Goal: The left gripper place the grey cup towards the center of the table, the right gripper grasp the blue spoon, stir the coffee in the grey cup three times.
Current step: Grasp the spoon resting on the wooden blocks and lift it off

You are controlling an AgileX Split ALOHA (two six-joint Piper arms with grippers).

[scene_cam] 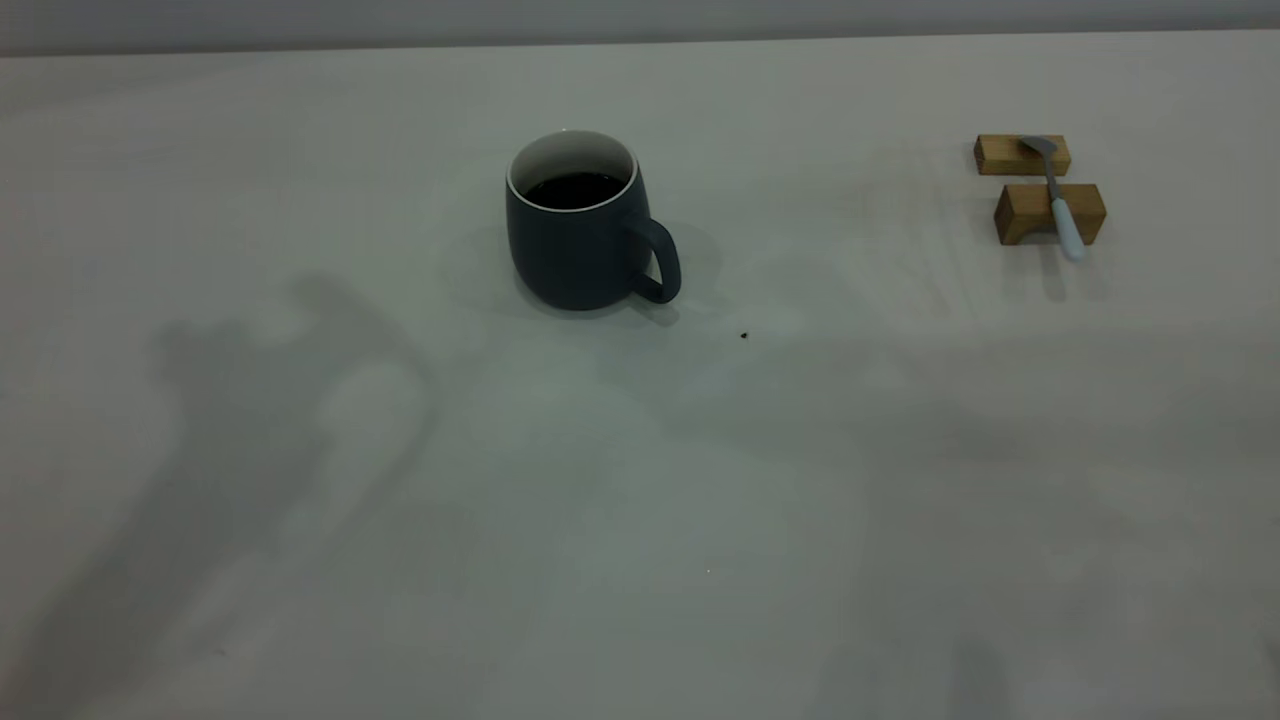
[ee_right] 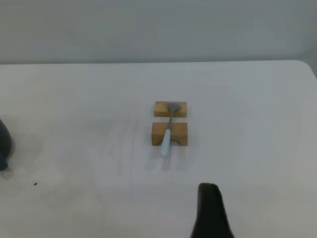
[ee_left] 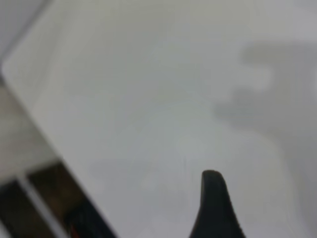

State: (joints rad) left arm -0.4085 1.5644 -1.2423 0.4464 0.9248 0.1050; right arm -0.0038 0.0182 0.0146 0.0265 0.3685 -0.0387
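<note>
The grey cup [scene_cam: 575, 240] stands upright near the middle of the table [scene_cam: 400, 500], its handle turned toward the front right, with dark coffee [scene_cam: 573, 188] inside. The blue spoon [scene_cam: 1060, 205] lies across two tan wooden blocks at the far right, bowl on the rear block; it also shows in the right wrist view [ee_right: 167, 134]. Neither arm appears in the exterior view, only their shadows. The left gripper [ee_left: 247, 208] hangs over bare table near its edge, open and holding nothing. The right gripper [ee_right: 247, 210] is open, well short of the spoon.
The rear wooden block [scene_cam: 1022, 155] and the front wooden block [scene_cam: 1050, 212] hold the spoon off the surface. A tiny dark speck [scene_cam: 745, 335] lies right of the cup. The table edge [ee_left: 34, 119] runs close to the left gripper.
</note>
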